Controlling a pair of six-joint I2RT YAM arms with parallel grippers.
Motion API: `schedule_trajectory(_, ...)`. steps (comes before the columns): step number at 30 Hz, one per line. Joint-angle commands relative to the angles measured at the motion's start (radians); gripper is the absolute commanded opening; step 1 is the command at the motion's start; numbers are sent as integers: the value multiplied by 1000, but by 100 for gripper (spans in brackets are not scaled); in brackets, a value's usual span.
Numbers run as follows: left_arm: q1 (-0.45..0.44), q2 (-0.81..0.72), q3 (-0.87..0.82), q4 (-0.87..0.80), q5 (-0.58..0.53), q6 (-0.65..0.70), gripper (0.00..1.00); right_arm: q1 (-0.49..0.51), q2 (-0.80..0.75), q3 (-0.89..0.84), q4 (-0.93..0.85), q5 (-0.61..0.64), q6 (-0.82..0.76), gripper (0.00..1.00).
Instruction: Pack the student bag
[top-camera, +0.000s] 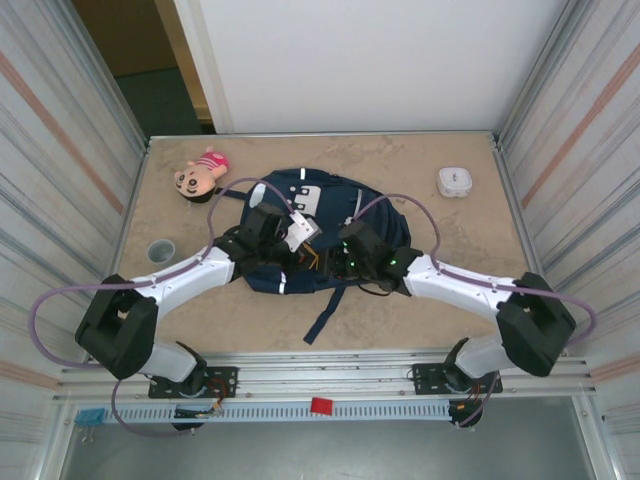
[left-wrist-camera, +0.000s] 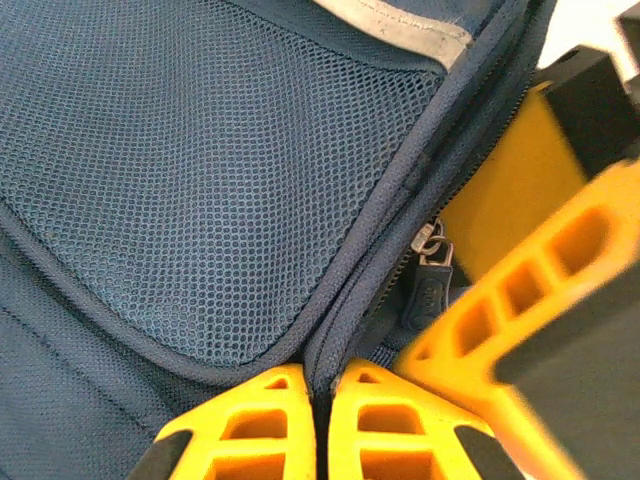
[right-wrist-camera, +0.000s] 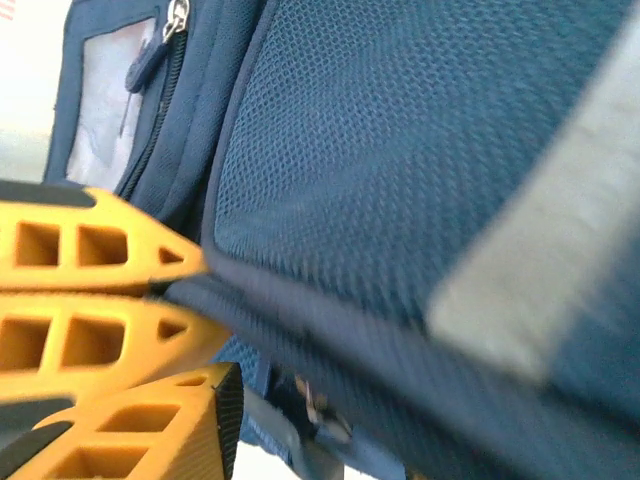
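The student bag (top-camera: 325, 205) lies flat in the middle of the table, navy with white patches, and a dark strap trails toward the near edge. Both grippers meet at its near side. My left gripper (left-wrist-camera: 322, 385) is shut on a ridge of the bag's navy seam beside a mesh pocket (left-wrist-camera: 210, 170). A metal zip pull (left-wrist-camera: 430, 268) hangs just right of it. My right gripper (right-wrist-camera: 205, 295) is closing on a fold of the same bag edge under mesh fabric (right-wrist-camera: 400, 130). From above, the left gripper (top-camera: 312, 256) and right gripper (top-camera: 338, 262) sit almost touching.
A small doll (top-camera: 200, 176) with a pink top lies at the back left. A white boxy object (top-camera: 455, 182) sits at the back right. A grey round cup (top-camera: 161, 249) stands near the left arm. Metal walls enclose the table on both sides.
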Motion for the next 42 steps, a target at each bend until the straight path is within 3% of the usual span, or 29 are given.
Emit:
schedule_trajectory(1, 0, -46, 41, 48, 75, -41, 0, -4, 41, 67, 3, 56, -13, 38)
schedule_trajectory(5, 1, -56, 35, 36, 60, -30, 0, -32, 63, 120, -123, 133, -36, 16)
schedule_trajectory(8, 0, -63, 40, -13, 7, 1, 0, -61, 36, 144, -232, 152, -60, 5)
schedule_trajectory(13, 7, -72, 46, -129, -104, 89, 0, -141, -101, 100, -367, 146, -104, 1)
schedule_trajectory(19, 37, -93, 34, -213, -161, 178, 0, -328, -253, 7, -409, -58, -230, 0)
schedule_trajectory(24, 51, -121, 33, -241, -161, 158, 0, -371, -243, 16, -408, -218, -336, 0)
schedule_trajectory(25, 52, -134, 34, -242, -156, 118, 0, -365, -237, 14, -391, -248, -334, 0)
schedule_trajectory(26, 51, -150, 35, -246, -154, 65, 7, -356, -233, 11, -377, -263, -327, 0)
schedule_trajectory(29, 48, -239, 45, -291, -161, -198, 42, -321, -224, 15, -343, -273, -293, 0)
schedule_trajectory(31, 35, -318, 29, -296, -232, -429, 55, -295, -214, 13, -328, -268, -281, 0)
schedule_trajectory(36, 29, -447, -18, -370, -379, -962, 65, -233, -188, 18, -334, -246, -270, 0)
schedule_trajectory(39, 7, -474, -69, -363, -401, -1187, 70, -207, -199, -5, -303, -251, -252, 0)
schedule_trajectory(42, -39, -475, -124, -338, -397, -1288, 72, -197, -197, -34, -260, -272, -226, 0)
